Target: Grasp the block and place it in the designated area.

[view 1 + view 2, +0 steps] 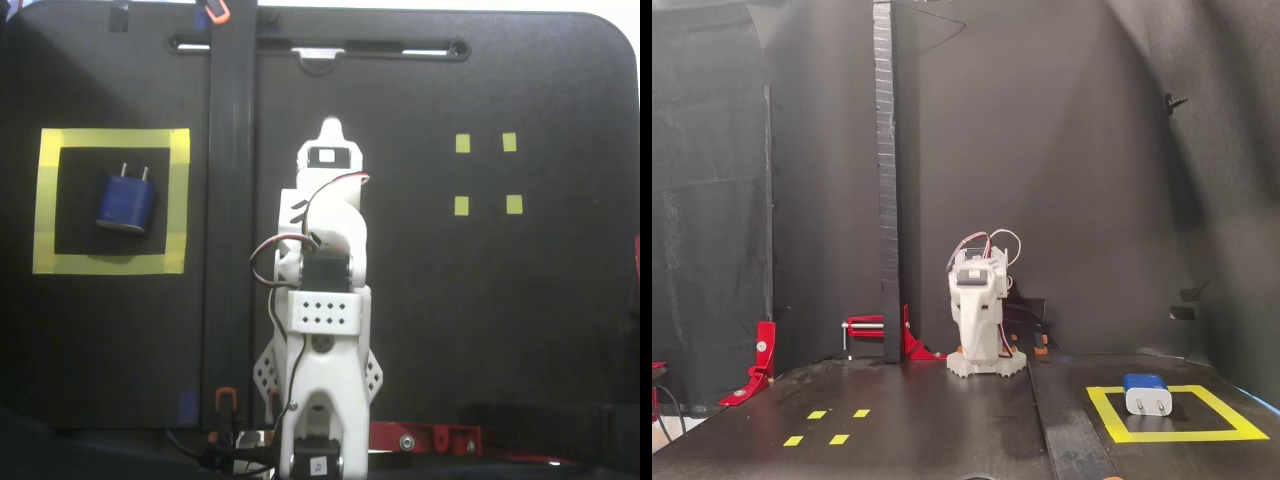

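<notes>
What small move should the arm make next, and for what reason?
Probably none beyond settling folded over its base. The block lies flat inside the designated area, clear of the yellow tape, also in the other fixed view. The end effector is far from it and holds nothing visible, so the placing looks done; its jaws are shut.

The gripper [331, 128] is folded in on the arm — its jaws are shut. The arm's base [318, 455] is cut off by the near edge.
</notes>
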`<state>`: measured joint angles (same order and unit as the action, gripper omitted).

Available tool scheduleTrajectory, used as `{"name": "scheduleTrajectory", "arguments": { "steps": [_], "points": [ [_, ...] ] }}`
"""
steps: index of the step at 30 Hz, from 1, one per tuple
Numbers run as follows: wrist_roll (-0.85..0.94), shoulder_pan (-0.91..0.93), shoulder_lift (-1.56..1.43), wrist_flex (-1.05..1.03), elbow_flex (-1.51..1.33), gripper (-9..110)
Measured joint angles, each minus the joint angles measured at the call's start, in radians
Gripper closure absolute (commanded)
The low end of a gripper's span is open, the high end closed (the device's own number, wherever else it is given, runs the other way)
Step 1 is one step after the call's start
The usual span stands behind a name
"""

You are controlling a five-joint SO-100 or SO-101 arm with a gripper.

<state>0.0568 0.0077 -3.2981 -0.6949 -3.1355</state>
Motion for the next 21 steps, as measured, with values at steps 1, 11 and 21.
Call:
{"name": "scheduleTrajectory", "arguments": {
  "steps": [1, 11, 21],
  "points": [
    [0.000, 0.000, 0.000, -0.020, 0.000, 101],
    [0.000, 0.000, 0.000, -0.069, 0.000, 101],
    [0.000, -0.015, 0.000, -0.069, 0.000, 101]
  ]
}}
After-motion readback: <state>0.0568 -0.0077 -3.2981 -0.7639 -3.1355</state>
